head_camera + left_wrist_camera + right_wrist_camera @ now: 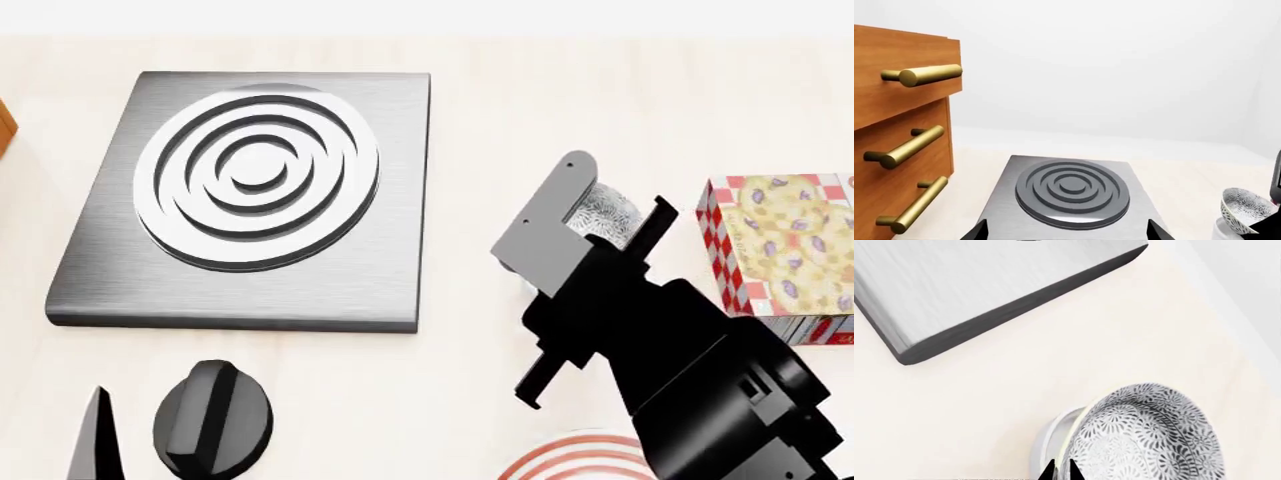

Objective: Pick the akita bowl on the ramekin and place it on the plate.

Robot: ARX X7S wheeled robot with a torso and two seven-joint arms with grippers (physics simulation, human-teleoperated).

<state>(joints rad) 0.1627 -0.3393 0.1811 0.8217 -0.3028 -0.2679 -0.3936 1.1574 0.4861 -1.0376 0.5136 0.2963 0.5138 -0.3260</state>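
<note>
Two arms are showing in the head view. The right gripper point(607, 215) is reaching out over the desk point(534, 100), right of the hob point(254, 195), and its fingers are closing on the rim of the bowl point(603, 213), of which only a speckled patch is peeking out between them. In the right wrist view the two dark fingertips point(1061, 471) are sitting close together on the rim of the bowl point(1147, 435), one just inside it and one just outside, so the gripper is pinching the bowl's wall. The bowl is tilting and resting on the white ramekin point(1057, 440), whose rim is showing from beneath it. The left wrist view is catching the same bowl point(1247, 210) tilted at the hob's right.

The plate point(577, 458) is lying at the near edge of the desk, only its red rings visible, partly hidden behind the right arm. A patterned box point(781, 255) is standing right of the bowl.

The left gripper point(1067, 232) is hanging at the near side of the hob, its tips spread wide apart and holding nothing. Wooden drawers point(894, 125) with brass handles are standing to the left.
</note>
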